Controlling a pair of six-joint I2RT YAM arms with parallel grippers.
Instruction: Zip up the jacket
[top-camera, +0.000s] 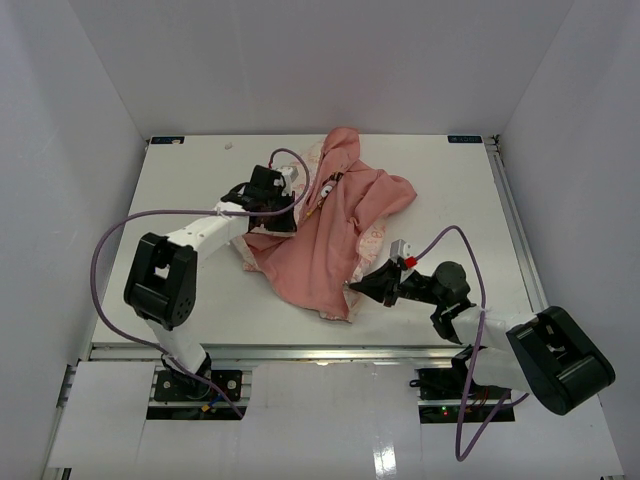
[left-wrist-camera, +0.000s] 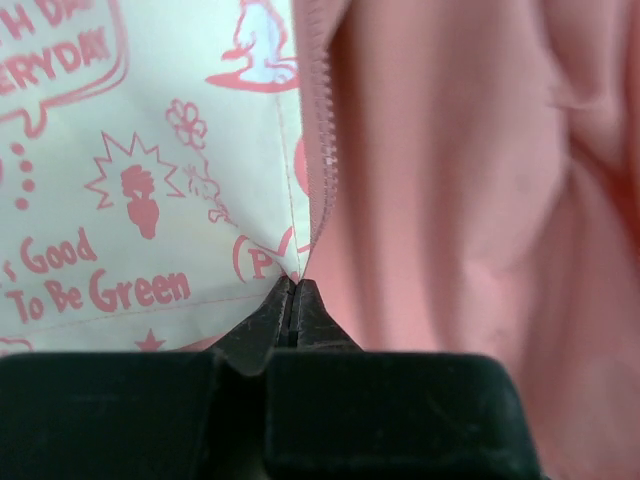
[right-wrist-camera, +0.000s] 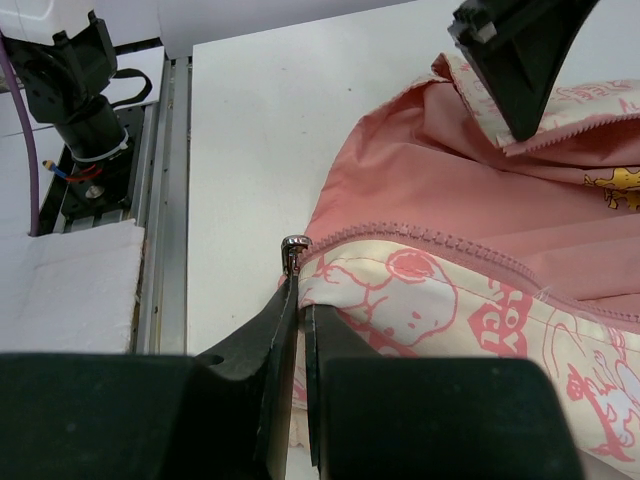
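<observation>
The jacket (top-camera: 325, 235) lies crumpled mid-table, mostly showing its salmon-pink fabric. My left gripper (top-camera: 278, 215) is at its left edge. In the left wrist view it is shut (left-wrist-camera: 295, 290) on the jacket's edge at the low end of the pink zipper strip (left-wrist-camera: 320, 130), with printed cream fabric (left-wrist-camera: 130, 200) to the left and salmon-pink fabric to the right. My right gripper (top-camera: 353, 288) is shut (right-wrist-camera: 300, 290) on the jacket's near corner, just below a small metal zipper piece (right-wrist-camera: 295, 246). The zipper strip (right-wrist-camera: 430, 240) runs off to the right. The left gripper's fingers (right-wrist-camera: 520, 60) show above.
The left arm's base (right-wrist-camera: 85, 120) and the metal rail (right-wrist-camera: 165, 180) along the table's near edge lie left of the right gripper. White walls enclose the table (top-camera: 200, 190) on three sides. Purple cables (top-camera: 110, 240) loop beside both arms.
</observation>
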